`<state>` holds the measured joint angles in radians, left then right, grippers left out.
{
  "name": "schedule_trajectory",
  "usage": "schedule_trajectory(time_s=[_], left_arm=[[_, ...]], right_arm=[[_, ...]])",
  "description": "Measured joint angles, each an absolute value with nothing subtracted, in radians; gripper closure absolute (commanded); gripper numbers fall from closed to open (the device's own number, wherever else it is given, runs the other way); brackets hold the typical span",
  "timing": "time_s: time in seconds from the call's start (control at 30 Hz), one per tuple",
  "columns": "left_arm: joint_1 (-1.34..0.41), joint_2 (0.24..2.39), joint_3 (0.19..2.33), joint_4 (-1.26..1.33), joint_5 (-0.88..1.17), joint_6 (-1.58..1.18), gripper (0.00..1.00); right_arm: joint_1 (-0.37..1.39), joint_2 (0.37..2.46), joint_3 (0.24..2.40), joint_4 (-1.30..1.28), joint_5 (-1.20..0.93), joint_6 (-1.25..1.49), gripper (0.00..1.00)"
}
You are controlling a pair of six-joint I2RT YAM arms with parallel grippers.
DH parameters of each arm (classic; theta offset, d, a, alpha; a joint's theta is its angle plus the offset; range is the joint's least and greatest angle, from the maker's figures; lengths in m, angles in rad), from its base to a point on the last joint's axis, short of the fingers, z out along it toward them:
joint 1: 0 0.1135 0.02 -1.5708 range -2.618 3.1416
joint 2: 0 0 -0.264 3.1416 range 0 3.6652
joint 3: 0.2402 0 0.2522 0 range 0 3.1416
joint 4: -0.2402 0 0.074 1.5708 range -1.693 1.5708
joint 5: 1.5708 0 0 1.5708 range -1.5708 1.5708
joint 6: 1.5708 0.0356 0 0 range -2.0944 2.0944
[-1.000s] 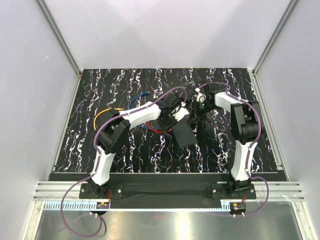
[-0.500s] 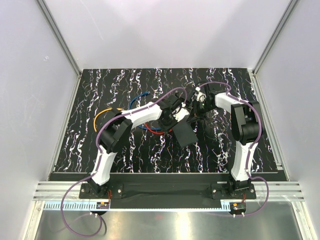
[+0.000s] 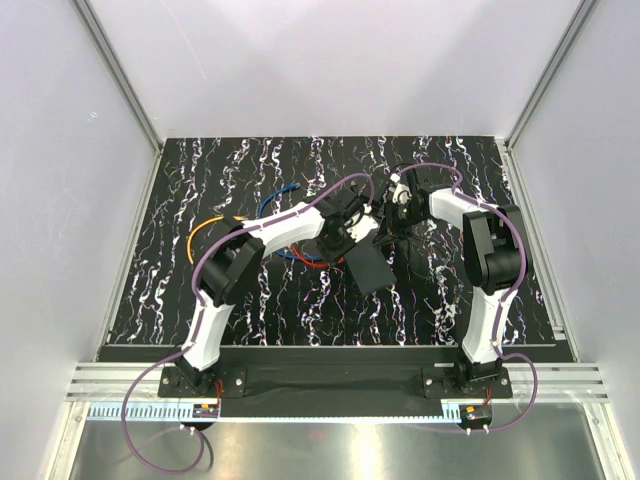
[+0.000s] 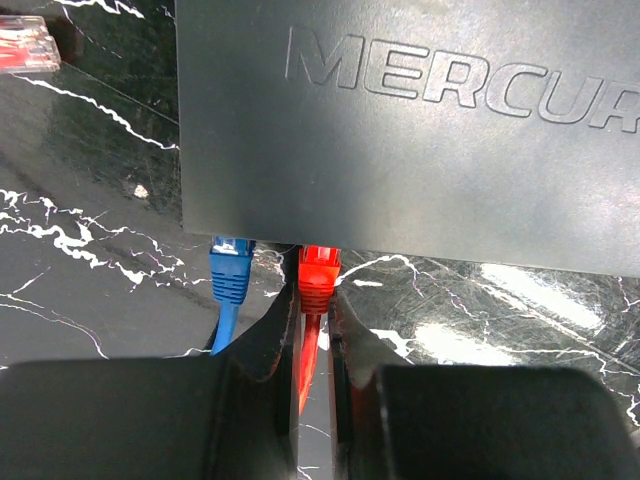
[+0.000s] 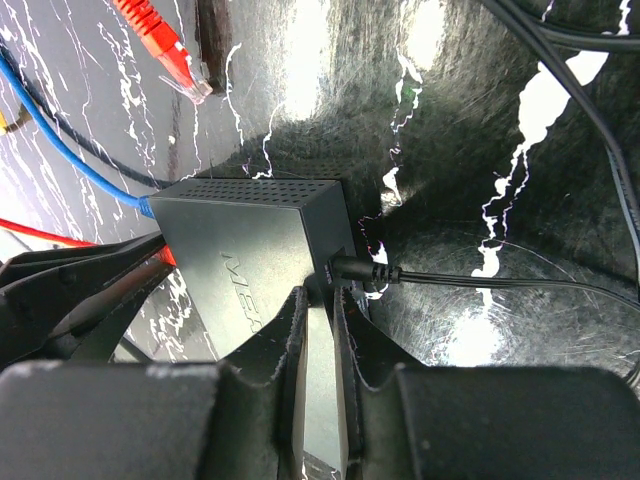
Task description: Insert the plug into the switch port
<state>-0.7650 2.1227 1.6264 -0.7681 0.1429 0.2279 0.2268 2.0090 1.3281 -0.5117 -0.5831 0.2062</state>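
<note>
The switch [image 4: 420, 150] is a flat matte black box marked MERCUR; it also shows in the top view [image 3: 369, 264]. A red plug [image 4: 319, 270] sits with its front end in a port on the switch's near edge, next to a blue plug [image 4: 231, 268] in the neighbouring port. My left gripper [image 4: 315, 318] is shut on the red plug's boot and cable, just behind the edge. My right gripper [image 5: 320, 305] is shut on the switch [image 5: 255, 240], pinching its corner edge. In the top view the left gripper [image 3: 342, 235] and right gripper [image 3: 396, 222] meet at the box.
A thin black power cord [image 5: 450, 282] is plugged into the switch's side beside my right fingers. A loose red plug [image 5: 160, 45] lies farther out, also in the left wrist view [image 4: 25, 48]. Blue [image 3: 275, 195] and orange [image 3: 205, 235] cables loop left of the switch.
My left gripper has stayed in place at the switch with the red plug. The right arm holds almost still.
</note>
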Motion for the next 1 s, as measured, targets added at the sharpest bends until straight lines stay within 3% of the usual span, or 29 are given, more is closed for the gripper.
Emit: schedule_trajectory(time_s=[0.27, 0.63, 0.83, 1.0], left_arm=[[-0.763, 2.111, 1.584, -0.726, 0.155, 0.245, 0.99], [-0.746, 1.993, 1.383, -0.532, 0.220, 0.316, 0.84], [-0.745, 1.956, 1.319, -0.479, 0.291, 0.350, 0.72], [-0.752, 1.901, 1.281, -0.421, 0.329, 0.361, 0.69]], right_arm=[[0.228, 2.007, 1.327, -0.511, -0.578, 0.210, 0.83], [0.237, 2.011, 1.333, -0.522, -0.593, 0.205, 0.64], [0.242, 2.011, 1.336, -0.572, -0.623, 0.189, 0.59], [0.256, 2.009, 1.335, -0.613, -0.653, 0.179, 0.55]])
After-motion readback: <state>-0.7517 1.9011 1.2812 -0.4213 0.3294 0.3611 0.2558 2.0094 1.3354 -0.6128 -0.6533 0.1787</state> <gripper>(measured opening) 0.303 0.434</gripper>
